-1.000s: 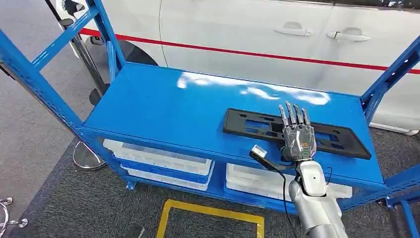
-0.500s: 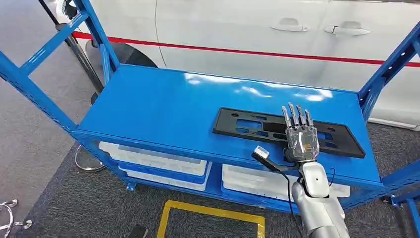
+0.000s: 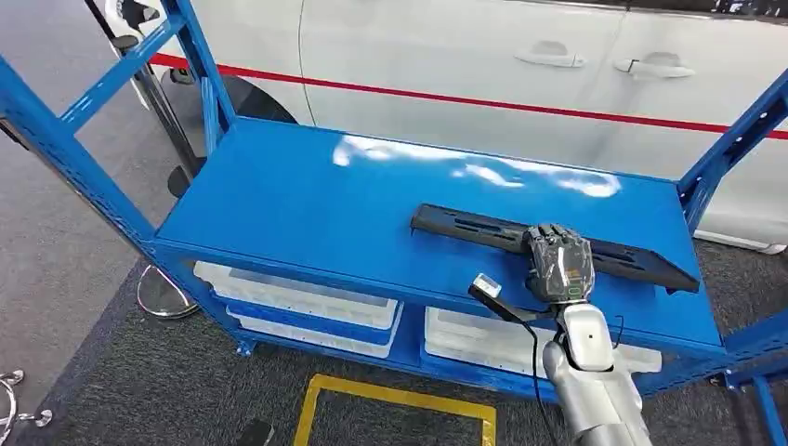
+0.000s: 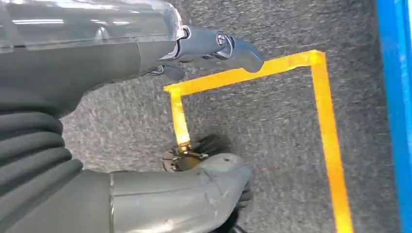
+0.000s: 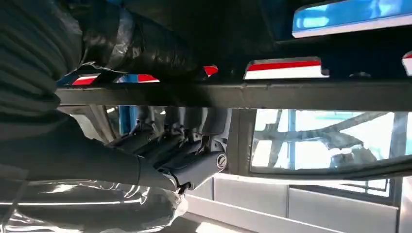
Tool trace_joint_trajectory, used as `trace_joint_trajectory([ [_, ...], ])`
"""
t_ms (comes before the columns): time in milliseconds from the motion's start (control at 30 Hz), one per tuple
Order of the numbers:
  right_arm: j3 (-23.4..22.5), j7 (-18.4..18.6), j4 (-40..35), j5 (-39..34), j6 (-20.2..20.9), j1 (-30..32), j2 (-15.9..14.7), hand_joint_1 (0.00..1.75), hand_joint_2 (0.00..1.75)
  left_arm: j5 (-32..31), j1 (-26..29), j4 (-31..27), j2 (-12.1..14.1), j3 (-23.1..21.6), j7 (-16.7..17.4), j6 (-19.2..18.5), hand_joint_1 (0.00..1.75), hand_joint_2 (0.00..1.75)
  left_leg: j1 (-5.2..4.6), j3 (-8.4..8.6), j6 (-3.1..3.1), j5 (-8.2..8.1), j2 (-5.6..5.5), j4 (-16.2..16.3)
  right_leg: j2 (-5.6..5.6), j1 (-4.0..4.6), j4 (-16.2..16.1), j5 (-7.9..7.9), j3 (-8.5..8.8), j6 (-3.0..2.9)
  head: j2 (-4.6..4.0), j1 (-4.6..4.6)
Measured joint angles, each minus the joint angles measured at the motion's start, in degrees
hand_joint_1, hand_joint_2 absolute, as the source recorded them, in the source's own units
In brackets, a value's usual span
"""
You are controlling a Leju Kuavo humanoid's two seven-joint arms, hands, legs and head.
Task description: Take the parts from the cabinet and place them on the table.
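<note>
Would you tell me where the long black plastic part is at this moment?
In the head view the black part lies on the right half of the blue shelf top, near its front edge, tilted up on its long edge with the right hand gripping its middle.

One black part (image 3: 483, 228) (long), four white trays (image 3: 297, 295), one car (image 3: 465, 56)

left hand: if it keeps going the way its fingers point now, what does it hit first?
Likely the grey carpet floor, around the yellow floor tape. The left hand hangs open with nothing between its fingers and the floor; depth is unclear.
</note>
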Motion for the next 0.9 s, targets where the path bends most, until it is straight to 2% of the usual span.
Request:
trace_joint_trajectory([
  [33, -0.02, 0.00, 0.11, 0.00, 0.00, 0.19, 0.00, 1.75, 1.75, 0.15, 0.08, 0.00, -0.02, 0.00, -0.04, -0.04, 0.00, 0.00, -0.10, -0.06, 0.06, -0.04, 0.00, 0.04, -0.01, 0.00, 4.89, -1.94, -2.37, 0.15, 0.00, -0.07],
  [67, -0.02, 0.00, 0.17, 0.00, 0.00, 0.33, 0.00, 1.75, 1.75, 0.15, 0.19, 0.00, 0.00, 0.00, -0.04, -0.09, 0.00, 0.00, -0.13, -0.11, 0.07, -0.05, 0.00, 0.13, -0.02, -0.02, 7.48, -2.46, -3.72, 0.24, 0.00, -0.02],
  [100, -0.02, 0.00, 0.24, 0.00, 0.00, 0.45, 0.00, 1.75, 1.75, 0.17, 0.27, 0.00, 0.00, 0.02, -0.04, -0.13, 0.00, 0.00, -0.14, -0.11, 0.04, -0.13, -0.01, 0.26, -0.02, -0.06, 7.81, -1.59, -4.01, 0.31, 0.00, -0.07],
  [133, -0.02, 0.00, 0.28, 0.00, 0.00, 0.45, 0.00, 1.75, 1.75, 0.24, 0.29, 0.00, -0.02, 0.02, -0.04, -0.13, 0.00, 0.00, -0.13, -0.08, -0.01, -0.22, -0.02, 0.40, -0.03, -0.15, 5.19, 0.52, -2.84, 0.33, 0.00, -0.04],
  [200, -0.02, 0.00, 0.28, 0.00, 0.00, 0.30, 0.00, 1.75, 1.75, 0.24, 0.23, 0.00, -0.09, 0.02, -0.13, -0.17, 0.00, 0.00, -0.12, -0.01, -0.30, -0.65, -0.09, 0.96, -0.06, -0.34, -4.69, 5.68, 2.09, 0.23, 0.00, -0.04],
  [233, -0.02, 0.00, 0.28, -0.02, 0.00, 0.17, 0.00, 1.75, 1.75, 0.28, 0.24, 0.00, -0.11, 0.02, -0.24, -0.17, 0.00, 0.00, -0.13, -0.21, -0.62, -0.96, -0.10, 1.37, -0.07, -0.36, -8.46, 5.91, 3.71, 0.00, 0.00, -0.02],
  [267, 0.00, -0.07, 0.28, -0.07, -0.02, 0.14, 0.00, 1.75, 1.75, 0.30, 0.15, 0.00, -0.11, 0.02, -0.35, -0.17, 0.00, 0.00, -0.59, -0.61, -1.03, -1.29, -0.19, 2.18, 0.01, 0.00, -8.84, 5.76, 3.83, -0.20, 0.00, -0.11],
  [367, 0.00, -0.20, 0.28, -0.13, -0.02, 0.20, 0.00, 1.75, 1.75, 0.50, 0.25, 0.00, -0.11, 0.02, -0.96, -0.33, 0.00, 0.00, -0.40, -0.63, -1.67, -1.18, -0.19, 1.88, 0.05, 0.21, -8.58, 5.73, 3.57, -0.99, 0.00, -0.04],
  [400, 0.00, -0.20, 0.26, -0.13, -0.02, 0.14, 0.00, 1.75, 1.75, 0.50, 0.21, 0.00, -0.07, 0.02, -1.09, -0.33, 0.00, 0.00, -0.39, -0.64, -2.01, -1.41, -0.21, 2.04, -0.05, -0.21, -9.01, 6.00, 3.76, -1.48, 0.00, -0.07],
  [433, 0.00, -0.22, 0.15, -0.15, -0.02, 0.10, 0.02, 1.75, 1.75, 0.67, 0.24, 0.00, -0.04, 0.02, -1.20, -0.33, 0.00, 0.00, -0.24, -1.00, -2.35, -2.45, -0.19, 3.16, -0.12, -0.32, -9.18, 6.09, 3.91, -1.73, 0.00, -0.07],
  [467, 0.00, -0.22, 0.04, -0.13, -0.02, 0.07, 0.02, 1.75, 1.75, 0.68, 0.20, 0.00, -0.04, 0.02, -1.29, -0.35, 0.00, 0.00, -0.19, -2.45, -2.73, -4.65, -0.16, 6.41, -0.23, -0.40, -9.18, 6.09, 3.88, -2.11, 0.00, -0.18],
  [533, 0.00, -0.22, 0.07, -0.13, -0.02, 0.19, 0.02, 1.75, 1.75, 0.72, 0.30, 0.00, -0.04, 0.02, -1.33, -0.35, 0.00, 0.00, 0.20, -6.87, -3.32, -9.09, -0.14, 16.04, -0.38, -0.30, -9.15, 6.08, 3.77, -2.19, 0.00, -0.13],
  [567, 0.00, -0.22, 0.07, -0.13, -0.02, 0.22, 0.02, 1.75, 1.75, 0.72, 0.41, 0.00, -0.04, 0.02, -1.33, -0.35, 0.00, 0.00, 0.27, -8.55, -3.44, -10.11, -0.12, 19.55, -0.39, -0.27, -9.11, 6.08, 3.73, -2.19, 0.00, -0.13],
  [600, 0.00, -0.22, 0.07, -0.15, -0.02, 0.26, 0.02, 1.75, 1.75, 0.72, 0.53, 0.00, -0.04, 0.02, -1.33, -0.37, 0.00, 0.00, 0.28, -9.05, -3.44, -9.73, -0.12, 20.58, -0.37, -0.27, -9.10, 6.08, 3.74, -2.19, 0.00, -0.13],
  [633, 0.00, -0.22, 0.07, -0.15, -0.02, 0.29, 0.02, 1.75, 1.75, 0.72, 0.55, 0.00, -0.04, 0.04, -1.33, -0.37, 0.00, 0.00, 0.28, -8.25, -3.36, -8.13, -0.12, 18.72, -0.33, -0.28, -9.08, 6.07, 3.77, -2.18, 0.00, -0.15],
  [667, 0.00, -0.22, 0.07, -0.15, -0.02, 0.29, 0.02, 1.75, 1.75, 0.74, 0.51, 0.00, -0.04, 0.04, -1.33, -0.37, 0.00, 0.00, 0.28, -6.38, -3.20, -5.78, -0.12, 14.70, -0.27, -0.29, -9.06, 6.06, 3.82, -2.15, 0.00, -0.13],
  [700, 0.00, -0.22, 0.04, -0.17, -0.02, 0.27, 0.02, 1.75, 1.75, 0.79, 0.45, 0.00, -0.04, 0.04, -1.33, -0.37, 0.00, 0.00, 0.27, -3.63, -2.94, -2.99, -0.12, 8.97, -0.21, -0.28, -9.05, 6.03, 3.94, -2.11, 0.00, -0.15],
  [733, 0.00, -0.22, 0.02, -0.24, -0.02, 0.26, 0.02, 1.75, 1.75, 0.87, 0.40, 0.00, 0.04, 0.04, -1.35, -0.35, 0.00, 0.00, 0.24, -0.94, -2.54, -0.91, -0.12, 3.55, -0.19, -0.28, -9.06, 5.96, 4.05, -1.96, 0.00, -0.13],
  [767, 0.00, -0.22, 0.02, -0.33, -0.02, 0.24, 0.02, 1.75, 1.75, 0.96, 0.30, 0.00, 0.09, 0.09, -1.35, -0.37, 0.00, 0.00, -0.13, -0.27, -2.31, -1.86, -0.16, 2.04, -0.17, -0.03, -9.04, 5.96, 3.95, -1.66, 0.00, -0.13],
  [867, -0.02, -1.62, -0.18, -1.88, -0.02, 0.21, 0.02, 1.75, 1.75, 1.22, 0.37, 0.00, 0.11, 0.18, -1.46, -0.31, 0.00, 0.00, -0.49, -0.57, -1.70, -1.41, -0.23, 1.99, -0.13, -0.27, -9.41, 6.39, 3.84, -0.53, 0.00, -0.13],
  [900, -0.04, -2.81, -0.80, -2.92, -0.02, 0.22, 0.02, 1.75, 1.75, 1.35, 0.34, 0.00, 0.11, 0.20, -1.59, -0.26, 0.00, 0.00, -0.29, -0.44, -1.13, -0.99, -0.19, 1.28, -0.10, -0.06, -9.55, 6.49, 3.92, -0.04, 0.00, -0.11],
])
